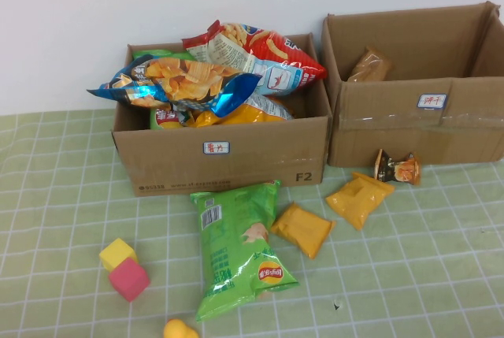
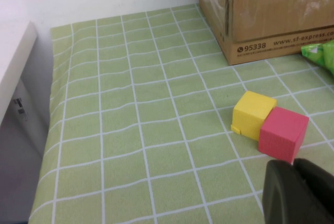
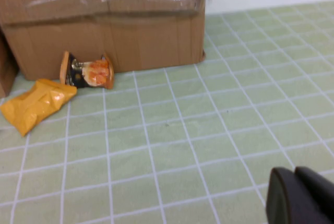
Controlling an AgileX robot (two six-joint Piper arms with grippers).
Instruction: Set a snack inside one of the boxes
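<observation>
left hand (image 2: 298, 192), right hand (image 3: 300, 195) above cloth (image 1: 409, 275)

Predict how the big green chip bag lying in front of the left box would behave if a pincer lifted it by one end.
The green chip bag looks puffed, so probably light. Its glossy film may slip and sag. The left pincer near the cubes and the right pincer hold nothing.

Neither arm shows in the high view. Left gripper (image 2: 298, 192): only dark finger ends visible at the lower right of its wrist frame, held above the surface, fingers pressed together, nothing between them. Right gripper (image 3: 300, 197): same picture, dark finger ends at lower right of its wrist frame, closed together, empty, clear of the surface.
</observation>
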